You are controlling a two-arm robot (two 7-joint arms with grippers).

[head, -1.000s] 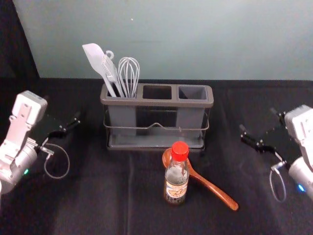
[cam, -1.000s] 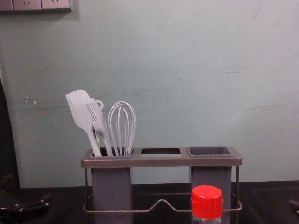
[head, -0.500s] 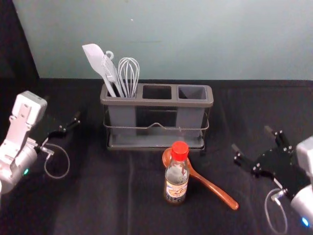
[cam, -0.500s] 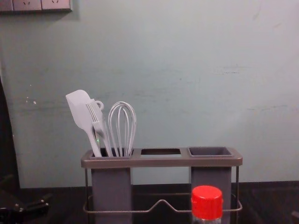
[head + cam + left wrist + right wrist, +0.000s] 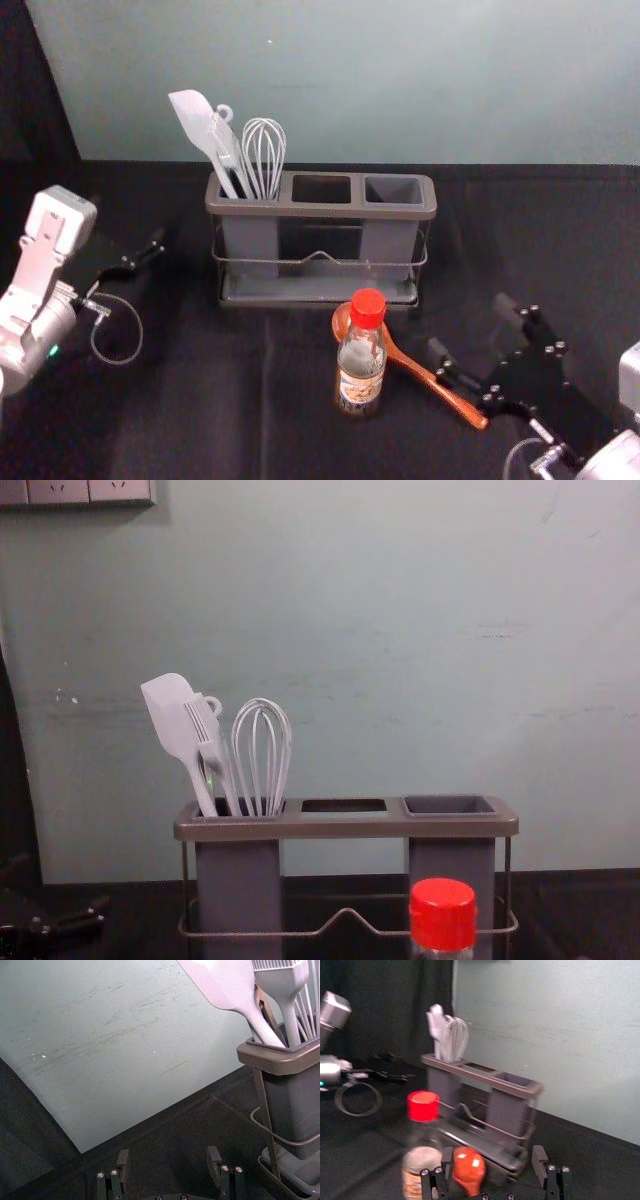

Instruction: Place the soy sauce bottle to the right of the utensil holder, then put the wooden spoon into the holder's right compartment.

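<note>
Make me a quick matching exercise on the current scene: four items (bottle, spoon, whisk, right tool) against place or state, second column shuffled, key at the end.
Column 1
1. Soy sauce bottle
2. Wooden spoon
3. Whisk
4. Right tool

Column 2
A. In the left compartment
B. Open, holding nothing
C. Lying on the table, partly hidden in the head view
D. Upright in front of the utensil holder, red cap on

Pairs: 1-D, 2-C, 3-A, 4-B
</note>
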